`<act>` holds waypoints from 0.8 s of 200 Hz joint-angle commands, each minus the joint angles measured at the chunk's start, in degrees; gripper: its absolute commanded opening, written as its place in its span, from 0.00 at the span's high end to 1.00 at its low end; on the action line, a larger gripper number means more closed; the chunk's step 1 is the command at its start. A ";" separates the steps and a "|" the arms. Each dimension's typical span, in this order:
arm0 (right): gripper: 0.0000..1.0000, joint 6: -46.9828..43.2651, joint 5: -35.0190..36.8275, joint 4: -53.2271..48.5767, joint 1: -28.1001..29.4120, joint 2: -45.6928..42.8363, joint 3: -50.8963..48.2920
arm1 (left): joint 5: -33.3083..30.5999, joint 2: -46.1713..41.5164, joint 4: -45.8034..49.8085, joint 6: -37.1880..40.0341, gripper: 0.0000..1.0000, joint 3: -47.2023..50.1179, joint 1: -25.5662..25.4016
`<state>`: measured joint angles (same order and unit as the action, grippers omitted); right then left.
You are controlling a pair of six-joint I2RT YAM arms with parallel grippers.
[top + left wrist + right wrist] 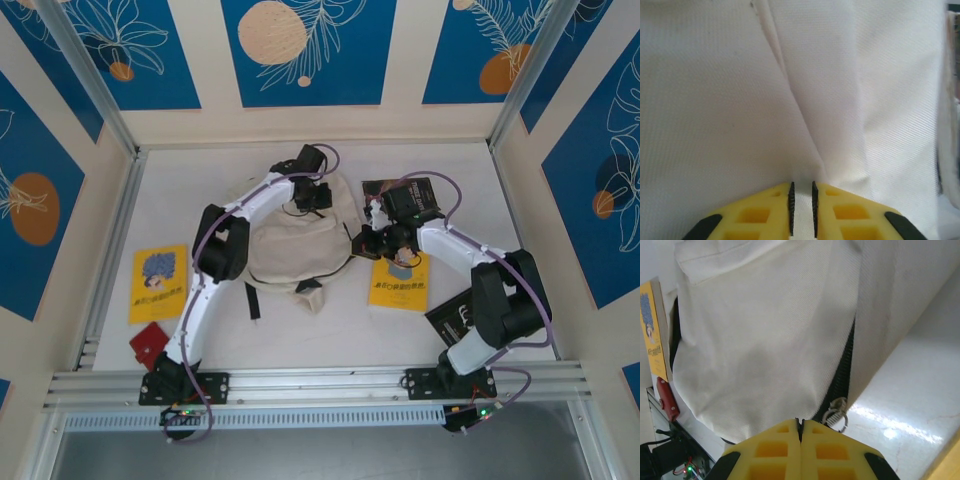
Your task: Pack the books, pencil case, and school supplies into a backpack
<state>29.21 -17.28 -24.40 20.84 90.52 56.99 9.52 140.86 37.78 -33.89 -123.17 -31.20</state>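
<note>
By the closed right gripper (800,428), a ring (836,415) hangs off the backpack (760,340).

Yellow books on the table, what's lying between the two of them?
The left arm, then the backpack, fill the stretch between them; the top view shows it.

Backpack (290,255) central, book (158,283) left of it, seemingly three books (400,285) right

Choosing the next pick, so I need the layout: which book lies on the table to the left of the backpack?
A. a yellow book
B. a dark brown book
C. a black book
A: a yellow book lies flat to the left of the cream-white backpack, cover up.
</note>
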 commanded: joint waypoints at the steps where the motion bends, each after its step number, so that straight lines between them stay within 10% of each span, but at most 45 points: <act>1: 1.00 1.95 -2.74 1.93 -0.36 1.58 1.63 | 2.79 -8.28 1.17 4.54 0.79 3.00 -2.40; 48: 1.00 1.45 -3.70 3.31 -0.35 1.75 0.32 | 5.24 -6.49 -1.29 2.76 1.00 9.23 -6.58; 160: 1.00 3.44 -12.09 7.17 1.67 -2.63 -7.13 | -1.90 6.40 5.62 -2.47 1.00 -0.58 -8.73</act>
<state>30.63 -23.00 -18.59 20.93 91.42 52.25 12.10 143.00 38.98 -34.46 -123.04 -39.92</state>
